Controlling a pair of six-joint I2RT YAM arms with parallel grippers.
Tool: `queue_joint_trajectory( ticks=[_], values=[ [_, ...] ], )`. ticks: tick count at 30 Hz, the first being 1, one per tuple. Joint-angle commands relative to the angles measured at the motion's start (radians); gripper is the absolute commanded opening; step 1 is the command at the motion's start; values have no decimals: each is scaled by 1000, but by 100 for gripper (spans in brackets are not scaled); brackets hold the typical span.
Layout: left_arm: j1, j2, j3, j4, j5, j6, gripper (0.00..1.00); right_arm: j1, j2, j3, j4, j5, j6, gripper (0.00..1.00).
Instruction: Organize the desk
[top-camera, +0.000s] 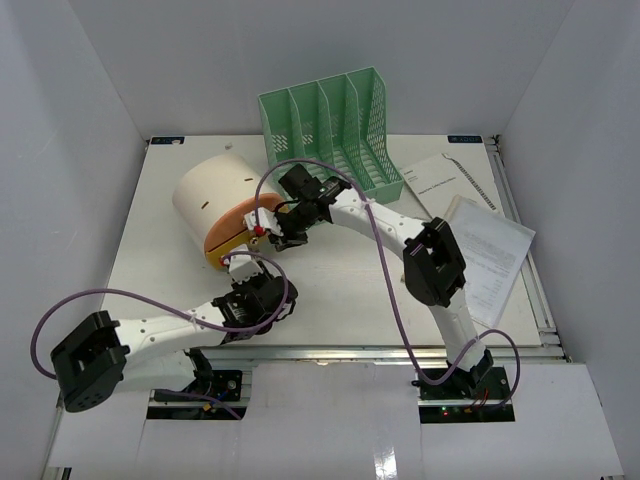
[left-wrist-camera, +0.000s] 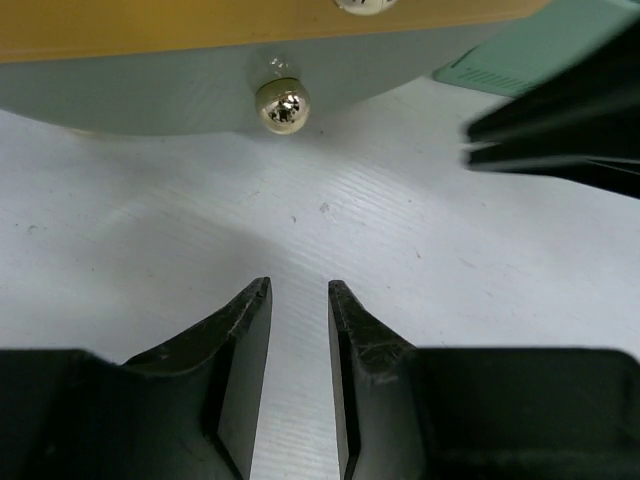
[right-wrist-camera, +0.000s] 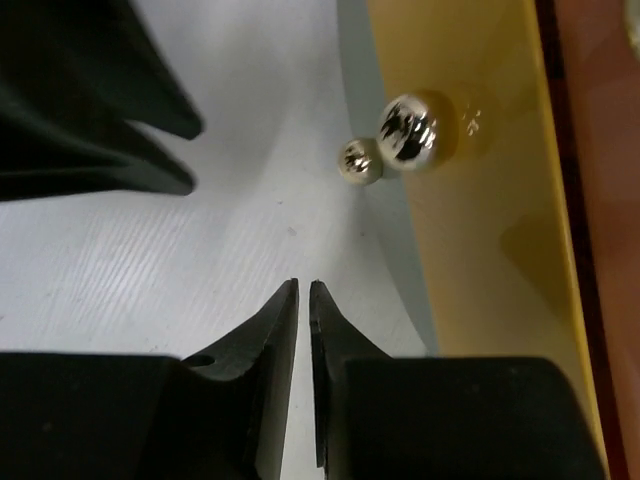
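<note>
The white desk (top-camera: 340, 290) carries a round cream container (top-camera: 215, 200). The container has a front of orange, yellow and grey drawers with small gold ball knobs (left-wrist-camera: 283, 107), which also shows in the right wrist view (right-wrist-camera: 410, 130). My left gripper (top-camera: 260, 285) hovers low over the desk just in front of those drawers; its jaws (left-wrist-camera: 300, 290) stand slightly apart and hold nothing. My right gripper (top-camera: 267, 237) is beside the drawers from the right, jaws almost touching and empty (right-wrist-camera: 304, 288). Each wrist view shows the other gripper's black fingers (left-wrist-camera: 560, 130) (right-wrist-camera: 90, 110).
A green mesh file rack (top-camera: 335, 125) stands at the back centre. Printed sheets (top-camera: 490, 250) and a spiral-bound booklet (top-camera: 445, 180) lie at the right. White walls enclose the desk, and a metal rail (top-camera: 380, 352) runs along its front edge. Purple cables loop over both arms.
</note>
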Motion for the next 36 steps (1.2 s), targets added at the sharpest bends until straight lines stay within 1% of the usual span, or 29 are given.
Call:
queue_joint_trajectory(
  ticks=[1,2,5,6,9,12,13,15,18,21,22,23,24,26,28,31,33,36],
  values=[
    [-18,-121,-49,-44,-1,-9,44,35,-2,6,380,278,360,18],
    [-19,-147,-60,-48,0,-7,45,40,-2,6,450,321,434,18],
    [-20,-212,-85,-62,0,5,47,50,-3,24,588,394,594,18],
    [-21,-232,-92,-68,-1,9,47,52,-6,28,620,412,632,18],
    [-22,-270,-100,-82,-5,17,49,61,-14,25,668,440,662,22],
    [-22,-292,-93,-84,-7,44,51,63,-23,9,640,374,640,26],
    [-23,-296,-90,-84,-9,59,52,63,-30,0,621,329,627,26],
    [-23,-303,-82,-83,-14,77,55,62,-47,-21,560,270,584,27],
    [-21,-290,-65,-55,-31,146,61,53,-112,-92,466,201,515,29],
    [-19,-236,-33,-17,-68,193,63,7,-237,-237,407,43,462,33],
    [-10,-212,-13,-20,-84,189,63,-21,-292,-283,403,-7,455,35],
    [6,-176,22,-32,-98,183,64,-54,-359,-334,399,-63,445,40],
    [24,-126,55,-50,-103,175,65,-70,-410,-397,400,-121,444,42],
    [55,-34,123,-128,-125,129,72,-138,-477,-522,400,-192,437,42],
    [104,105,222,-148,-114,120,73,-201,-565,-601,406,-222,423,42],
    [169,291,334,-175,-103,153,74,-275,-669,-765,409,-246,404,42],
    [197,356,413,-199,-104,149,74,-353,-707,-828,412,-301,406,42],
    [247,433,462,-213,-105,156,72,-447,-762,-899,419,-374,418,42]
  ],
)
